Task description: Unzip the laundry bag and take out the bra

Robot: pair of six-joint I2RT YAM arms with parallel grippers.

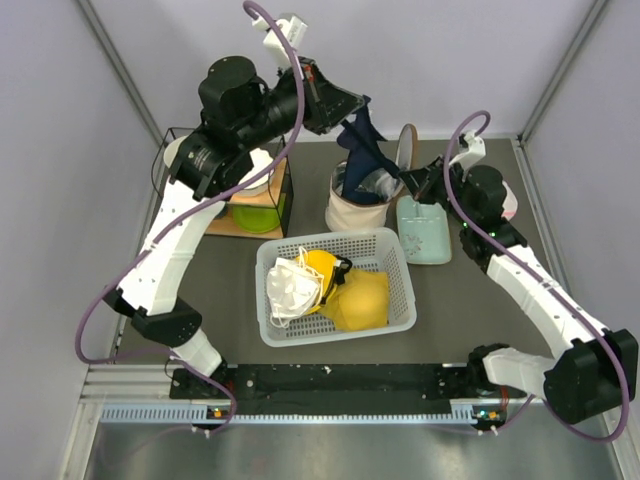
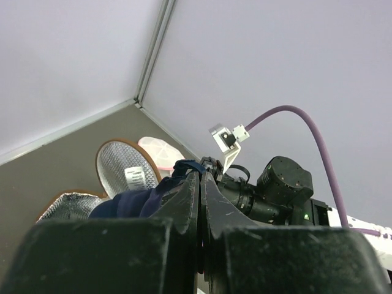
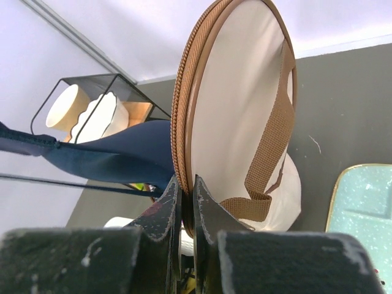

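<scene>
The bra (image 1: 362,150) stretches up out of the laundry bag (image 1: 355,212) near the desk's far edge, left gripper (image 1: 358,104) clamped tight on it. Meanwhile the right gripper (image 3: 185,184) is pinching the bag's lid (image 3: 239,92) by the rim.

My top camera sits above and behind my arm bases, looking down from well off on the whole counter (image 1: 470,300), with both arms in frame. My left wrist camera sights along my left tool (image 2: 201,177), tilted up towards the back corner of the walls. It is very near the bra (image 2: 131,202) and faces my right arm (image 2: 278,184). My right wrist camera sights along my right tool (image 3: 185,184), close against the round lid of the laundry bag (image 3: 236,122), facing the wire rack (image 3: 92,86). All three views share the bra and that lid.
</scene>
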